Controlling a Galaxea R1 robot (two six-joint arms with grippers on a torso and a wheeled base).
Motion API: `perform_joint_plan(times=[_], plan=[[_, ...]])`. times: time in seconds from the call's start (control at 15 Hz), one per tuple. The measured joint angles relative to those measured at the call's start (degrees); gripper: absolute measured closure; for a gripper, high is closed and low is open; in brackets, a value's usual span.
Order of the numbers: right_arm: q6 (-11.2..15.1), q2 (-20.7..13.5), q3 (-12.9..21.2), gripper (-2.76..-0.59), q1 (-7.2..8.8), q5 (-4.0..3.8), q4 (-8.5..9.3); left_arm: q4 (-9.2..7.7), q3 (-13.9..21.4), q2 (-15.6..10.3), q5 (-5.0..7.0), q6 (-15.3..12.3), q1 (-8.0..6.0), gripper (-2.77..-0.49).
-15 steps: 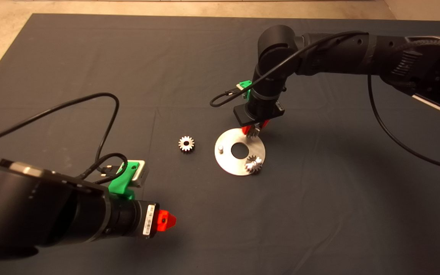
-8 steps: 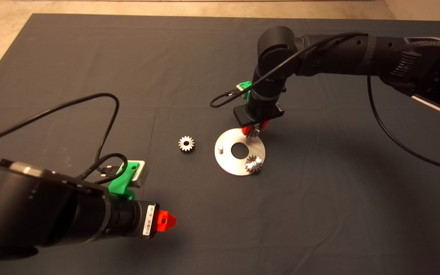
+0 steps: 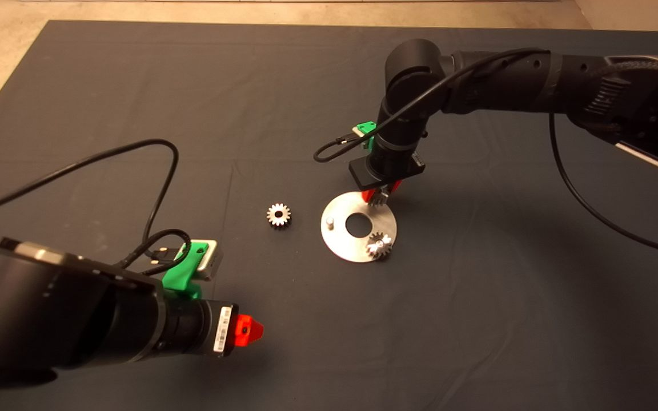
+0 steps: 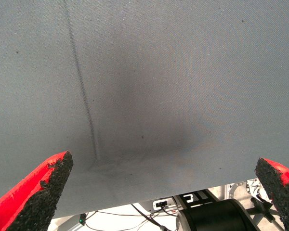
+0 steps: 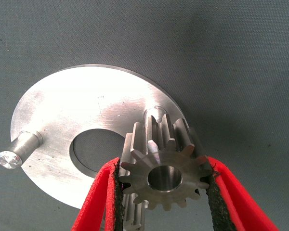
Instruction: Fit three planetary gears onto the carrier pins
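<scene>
- My right gripper [image 5: 162, 192] pinches a planetary gear [image 5: 164, 175] by its teeth over the carrier disc's [image 3: 337, 242] far pin [image 5: 154, 114].
- Rigid, slick steel: I'd grip opposite tooth flanks.
- Left gripper [image 4: 164, 187] idles, fingers spread.

Robot lab: matted table [image 3: 135, 85], cabling [image 4: 149, 211]

Dim head view; glare on the disc [image 3: 357, 245], soft shadows.
</scene>
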Motion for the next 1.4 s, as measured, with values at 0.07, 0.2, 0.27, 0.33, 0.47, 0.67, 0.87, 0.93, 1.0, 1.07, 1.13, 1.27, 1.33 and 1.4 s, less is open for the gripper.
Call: perform_joint_plan(times=[0.07, 0.2, 0.27, 0.33, 0.47, 0.67, 0.87, 0.93, 1.0, 1.07, 1.13, 1.27, 1.33, 1.4], plan=[[0.0, 0.0, 0.0, -0.92, 0.0, 0.0, 0.0, -0.01, 0.0, -0.01, -0.02, -0.02, 0.0, -2.76], [-0.02, 0.0, 0.0, -0.92, -0.02, 0.0, 0.0, -0.12, 0.0, -0.01, -0.02, -0.02, 0.0, -2.76], [-0.04, 0.0, 0.0, -0.92, -0.02, 0.0, 0.0, -0.12, 0.0, 0.0, -0.02, 0.0, 0.0, -2.76], [-0.34, 0.0, 0.0, -0.92, 0.0, 0.02, 0.0, -0.12, 0.0, 0.0, -0.02, -0.02, 0.0, -2.76], [-0.87, 0.0, -0.01, -0.92, -0.01, 0.13, 0.0, -0.15, 0.0, 0.0, -0.02, -0.02, 0.0, -2.76], [-1.13, 0.0, -0.01, -0.92, -0.02, 0.74, 0.0, -0.15, 0.0, 0.0, -0.02, -0.02, 0.0, -2.76], [-1.27, 0.0, -0.01, -0.93, -0.02, 0.84, 0.0, -0.15, 0.0, 0.0, 0.0, -0.02, 0.0, -2.76], [-1.29, -0.02, -0.01, -0.93, -0.02, 0.84, 0.0, -0.15, 0.0, 0.0, -0.02, -0.02, 0.0, -2.76], [-1.28, -0.02, -0.01, -0.92, -0.03, 0.84, 0.0, -0.15, 0.0, 0.0, -0.02, -0.02, 0.0, -2.76], [-1.29, -0.02, -0.04, -0.92, -0.04, 0.84, 0.0, -0.15, 0.0, 0.0, -0.02, -0.01, 0.0, -2.76], [-1.3, -0.02, -0.04, -0.92, -0.05, 0.85, 0.0, -0.15, 0.0, 0.0, 0.0, -0.02, 0.0, -2.76], [-1.66, -0.05, -0.06, -0.92, -0.05, 0.85, 0.0, -0.15, 0.0, 0.0, 0.0, -0.02, 0.0, -2.76], [-1.85, -0.05, -0.06, -0.92, -0.05, 0.88, 0.0, -0.15, 0.0, 0.0, -0.02, -0.02, 0.0, -2.76], [-2.35, -0.06, -0.09, -0.92, -0.05, 0.85, 0.0, -0.15, 0.0, 0.0, -0.02, 0.0, 0.0, -2.76]])
